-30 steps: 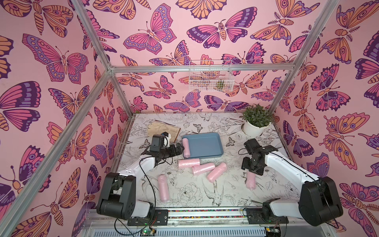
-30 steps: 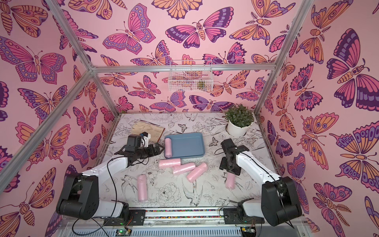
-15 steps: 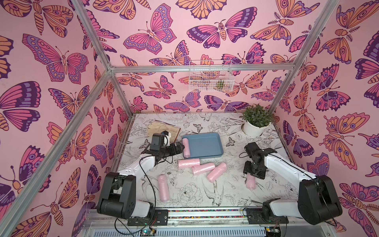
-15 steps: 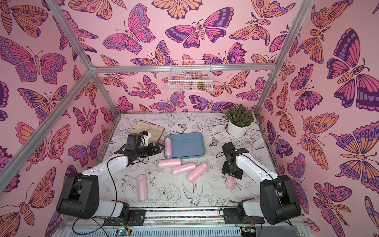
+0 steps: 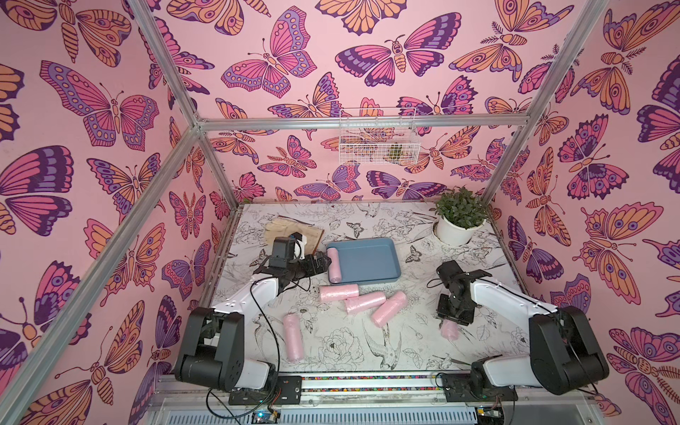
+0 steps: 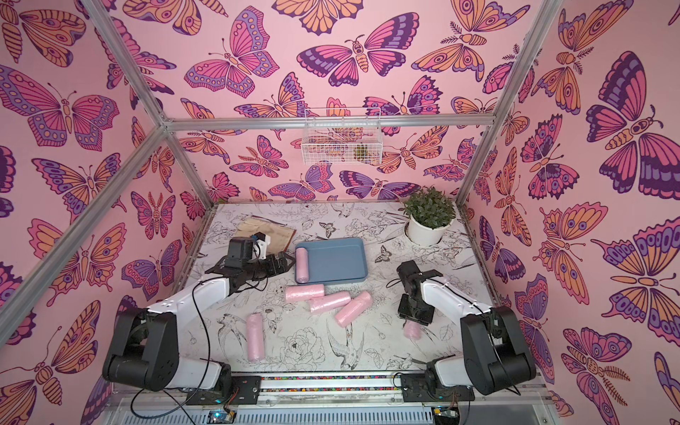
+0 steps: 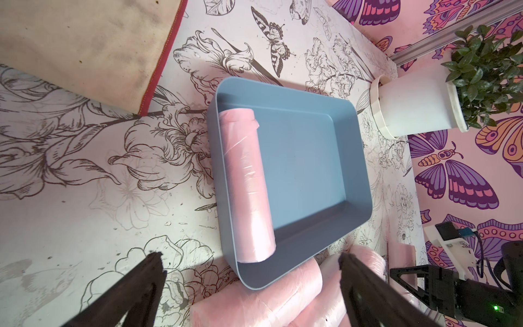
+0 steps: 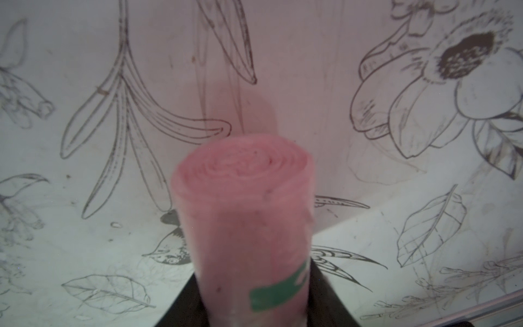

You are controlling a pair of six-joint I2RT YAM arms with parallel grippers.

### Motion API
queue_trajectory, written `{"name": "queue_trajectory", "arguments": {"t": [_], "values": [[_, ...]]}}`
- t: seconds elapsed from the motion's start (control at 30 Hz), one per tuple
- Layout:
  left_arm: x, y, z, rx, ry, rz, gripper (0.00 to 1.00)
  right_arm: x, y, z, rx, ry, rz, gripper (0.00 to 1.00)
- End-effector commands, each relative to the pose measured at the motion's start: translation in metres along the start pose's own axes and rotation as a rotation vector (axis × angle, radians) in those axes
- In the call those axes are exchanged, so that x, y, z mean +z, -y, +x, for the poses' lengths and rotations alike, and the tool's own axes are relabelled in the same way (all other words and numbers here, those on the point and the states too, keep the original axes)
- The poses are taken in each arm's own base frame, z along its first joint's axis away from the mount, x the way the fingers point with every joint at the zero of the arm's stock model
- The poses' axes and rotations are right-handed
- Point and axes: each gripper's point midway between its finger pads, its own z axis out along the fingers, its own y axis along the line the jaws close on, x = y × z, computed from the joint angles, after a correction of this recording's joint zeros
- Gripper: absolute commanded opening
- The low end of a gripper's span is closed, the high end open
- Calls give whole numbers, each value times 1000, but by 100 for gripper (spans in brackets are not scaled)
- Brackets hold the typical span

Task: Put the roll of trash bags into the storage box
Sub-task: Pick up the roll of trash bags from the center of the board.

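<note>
Obs., standing at the rail end of the cell.

Nearest: both arm bases sit on the front rail. The table carries a black-line flower and bird print.

Left-arm side, near the front: lone roll, pink, lying flat, pointing front to back, nothing touching it.

Right-arm side, near the front: right gripper points down onto the right-hand roll. In the right wrist view this roll runs between the two dark fingers, which press against its sides, so it is pinched. A green label shows on its wrap. Resting on the table or raised: cannot tell.

Middle: three middle rolls lie in a loose row with neighbouring ends close together. The leftmost lies just in front of the box's front rim.

Further back: storage box, slate blue, shallow, flat on the table. One boxed roll lies inside along the left short wall, against it in the left wrist view.

Left gripper hangs just beside that wall, level with the boxed roll, jaws spread wide, nothing between them. Contact with the box: cannot tell.

Behind it: beige cloth, flat, partly under the left wrist.

Back right corner: potted plant in a white pot.

Farthest: wire basket, white, hung on the back crossbar above the table.
</note>
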Motion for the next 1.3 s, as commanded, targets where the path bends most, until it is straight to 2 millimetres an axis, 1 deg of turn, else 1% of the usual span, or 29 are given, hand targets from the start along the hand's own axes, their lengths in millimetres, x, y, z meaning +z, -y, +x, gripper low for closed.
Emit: {"name": "queue_trajectory", "arguments": {"t": [0.0,0.17,0.3,0.63,0.8,0.97,1.07,1.23,1.27], "values": [[2,4,0,-4,-13,18,100,5,1,3,9,-11,-6,39],[1,5,0,-4,-10,18,100,-5,-2,-3,-2,10,-21,35],[-1,4,0,-1,-5,14,100,-18,-11,-12,-6,39,-60,34],[-1,3,2,-5,-7,9,100,-55,-38,-38,-37,107,-176,33],[-3,3,3,-4,-3,9,100,-67,-54,-51,-61,133,-230,33],[-5,4,3,-3,2,11,100,-80,-77,-64,-101,161,-278,33],[-5,5,2,-1,4,12,100,-87,-94,-72,-131,175,-302,32],[-6,4,4,-2,6,11,100,-96,-133,-83,-196,190,-345,32],[-7,3,4,-2,5,9,100,-94,-141,-84,-209,184,-348,32]]}}
